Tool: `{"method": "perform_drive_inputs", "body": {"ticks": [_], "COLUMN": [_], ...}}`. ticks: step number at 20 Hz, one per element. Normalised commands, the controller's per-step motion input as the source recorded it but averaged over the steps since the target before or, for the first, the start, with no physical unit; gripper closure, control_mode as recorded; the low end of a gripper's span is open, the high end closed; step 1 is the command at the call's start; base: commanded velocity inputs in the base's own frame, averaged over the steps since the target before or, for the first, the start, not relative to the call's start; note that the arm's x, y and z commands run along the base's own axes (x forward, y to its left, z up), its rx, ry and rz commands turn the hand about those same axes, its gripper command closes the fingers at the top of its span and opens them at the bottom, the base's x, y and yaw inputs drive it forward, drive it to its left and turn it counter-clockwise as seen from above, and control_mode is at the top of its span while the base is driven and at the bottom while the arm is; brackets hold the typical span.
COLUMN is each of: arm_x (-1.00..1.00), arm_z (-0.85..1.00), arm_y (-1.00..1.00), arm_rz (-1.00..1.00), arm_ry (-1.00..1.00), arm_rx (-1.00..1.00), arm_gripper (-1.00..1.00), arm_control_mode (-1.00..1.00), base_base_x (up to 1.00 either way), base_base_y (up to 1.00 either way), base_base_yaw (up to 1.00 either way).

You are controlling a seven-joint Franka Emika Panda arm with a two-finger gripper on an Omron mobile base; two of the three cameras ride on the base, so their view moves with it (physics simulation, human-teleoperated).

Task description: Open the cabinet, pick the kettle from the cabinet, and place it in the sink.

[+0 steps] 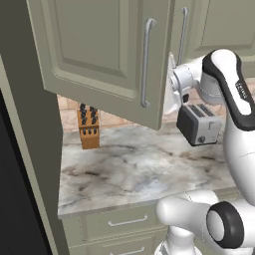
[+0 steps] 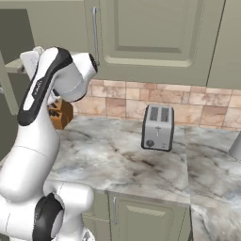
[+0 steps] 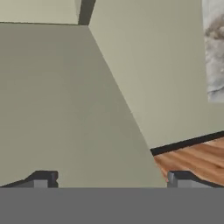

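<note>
Step in hand looked like opening the cabinet [image 1: 99, 50]: its left door was swung out over the counter [image 1: 129, 169], bar handle [image 1: 145, 62] facing the left base cam. Arm was reaching up behind that door's free edge, wrist close to it. Gripper [image 3: 111, 179] stood wide open, nothing between the tips; hand cam was up close on plain cabinet panels, w/ floor below. Kettle not seen yet, so presumably inside, can't tell which shelf. Toaster [image 2: 157, 127] sat on the counter, knife block [image 1: 89, 127] by the wall. Next move prob needs the hand to swing round the door into the opening, find the kettle and line up on it.
</note>
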Motion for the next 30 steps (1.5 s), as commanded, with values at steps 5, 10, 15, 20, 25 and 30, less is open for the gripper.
{"method": "perform_drive_inputs", "body": {"ticks": [5,10,15,20,25,30], "arm_x": [-0.12,-0.21,-0.21,-0.17,-0.08,-0.05], "arm_z": [0.01,0.02,0.07,0.06,0.02,0.03], "arm_y": [0.38,0.35,0.31,0.34,0.49,0.53], "arm_rz": [-0.07,-0.05,0.00,0.00,0.04,0.12], "arm_ry": [-0.28,-0.12,0.01,0.13,0.15,0.22], "arm_rx": [0.05,0.11,0.17,0.18,0.09,0.01], "arm_gripper": [-1.00,-1.00,-1.00,-1.00,-1.00,-1.00], "arm_control_mode": [-1.00,-1.00,-1.00,-1.00,-1.00,-1.00], "base_base_x": [0.00,0.00,0.00,0.00,0.00,0.00], "base_base_y": [0.00,0.00,0.00,0.00,0.00,0.00], "base_base_yaw": [0.00,0.00,0.00,0.00,0.00,0.00]}}
